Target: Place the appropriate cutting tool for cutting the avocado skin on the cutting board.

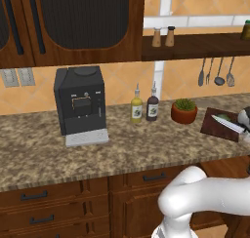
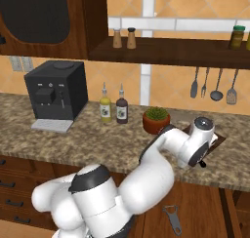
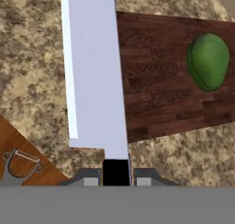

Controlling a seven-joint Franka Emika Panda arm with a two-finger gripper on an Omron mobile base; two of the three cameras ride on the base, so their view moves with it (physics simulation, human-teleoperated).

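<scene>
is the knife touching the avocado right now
Apart. In the hand view the knife blade runs along the cutting board's edge, and a wide strip of bare board lies between it and the avocado.

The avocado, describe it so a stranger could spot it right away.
Find the granite counter, then the dark reddish-brown cutting board beside the potted plant. The avocado lies on that board: small, smooth, bright-green and oval, unlike the spiky plant.

knife (image 3: 94,71): silvery blade over board's edge | avocado (image 3: 207,61): green, on board | cutting board (image 3: 156,90): dark wood, on counter
</scene>
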